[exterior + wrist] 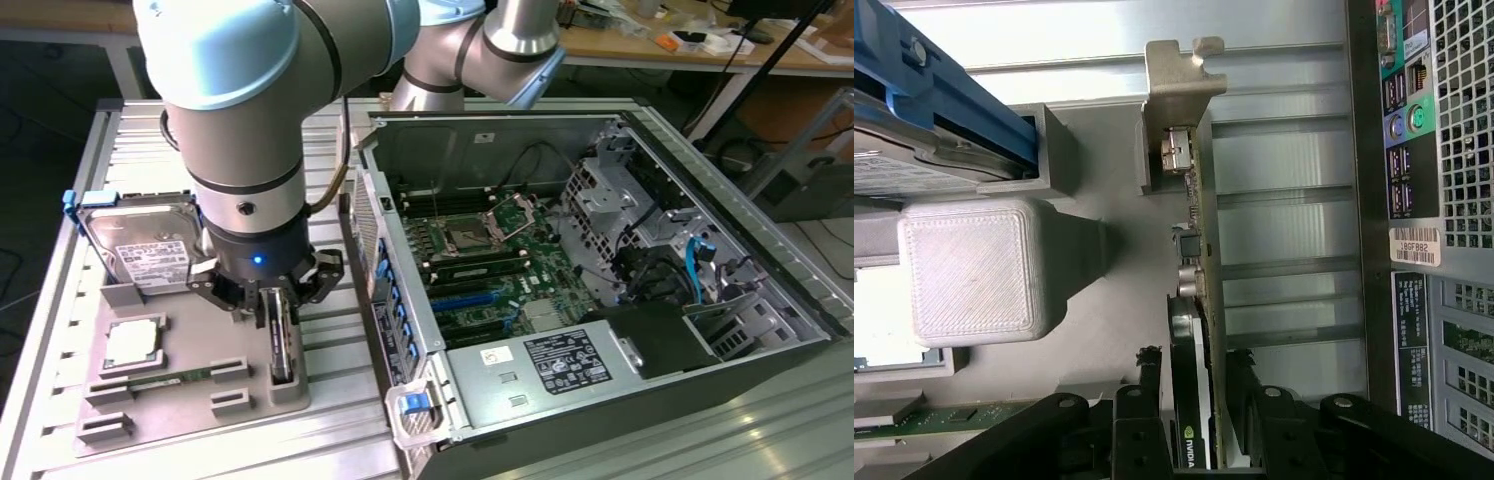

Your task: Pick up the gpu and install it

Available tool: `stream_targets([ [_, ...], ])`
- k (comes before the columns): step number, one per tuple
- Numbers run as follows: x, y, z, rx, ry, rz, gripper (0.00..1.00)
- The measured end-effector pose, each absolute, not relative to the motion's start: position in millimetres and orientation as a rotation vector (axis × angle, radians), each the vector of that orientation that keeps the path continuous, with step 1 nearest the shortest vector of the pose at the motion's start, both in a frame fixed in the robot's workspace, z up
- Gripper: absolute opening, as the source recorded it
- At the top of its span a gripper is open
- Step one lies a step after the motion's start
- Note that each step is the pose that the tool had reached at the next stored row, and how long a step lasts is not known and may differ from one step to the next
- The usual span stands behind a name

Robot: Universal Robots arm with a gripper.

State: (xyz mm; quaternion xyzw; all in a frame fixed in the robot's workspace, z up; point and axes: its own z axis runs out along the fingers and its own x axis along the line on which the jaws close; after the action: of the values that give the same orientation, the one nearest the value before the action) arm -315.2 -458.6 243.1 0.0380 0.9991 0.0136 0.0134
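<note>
Beside the dark, open-sided metal computer case (481, 150): the gpu (279, 345), a thin dark card with a black fan shroud and a long silver end bracket, stands on its long edge in a slot of the grey moulded plastic holder tray (174, 400). The tray lies on the ribbed aluminium tabletop (334, 440), on the exterior view's left of the case.

Risk, uneven hold: the black end effector (274, 300) sits over one end of the card, opposite the bracket, so a lift from here could let the bracket end sag or swing.

Risk, contact faces: one finger (1150, 375) faces the fan shroud and the other faces the bare board. A squeeze there could slip on the shroud or bear on the fan.

Risk, snagging: if the card binds in its slot, the tray may come up with it. The case wall is close beside the card, and a tilted bracket could catch it.

Risk, neighbours: the boxy silver hard drive with blue side rails (140, 250) stands in the same tray, a little farther from the case, close to the arm's wrist.

End effector (1194, 375): partly open and astride the gpu's upper edge, one finger on each face. In the wrist view a thin dark gap shows on the fan side, so I judge it is not clamped and holds nothing.
</note>
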Motion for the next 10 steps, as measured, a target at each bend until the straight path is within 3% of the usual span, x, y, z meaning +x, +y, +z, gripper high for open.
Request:
stream_targets([
  [8, -315.2, -458.6, 243.1, 0.118, 3.112, 0.042, 0.38],
  [9, -315.2, -458.6, 243.1, 0.118, 3.112, 0.042, 0.31],
  [10, -315.2, -458.6, 243.1, 0.118, 3.112, 0.042, 0.31],
])
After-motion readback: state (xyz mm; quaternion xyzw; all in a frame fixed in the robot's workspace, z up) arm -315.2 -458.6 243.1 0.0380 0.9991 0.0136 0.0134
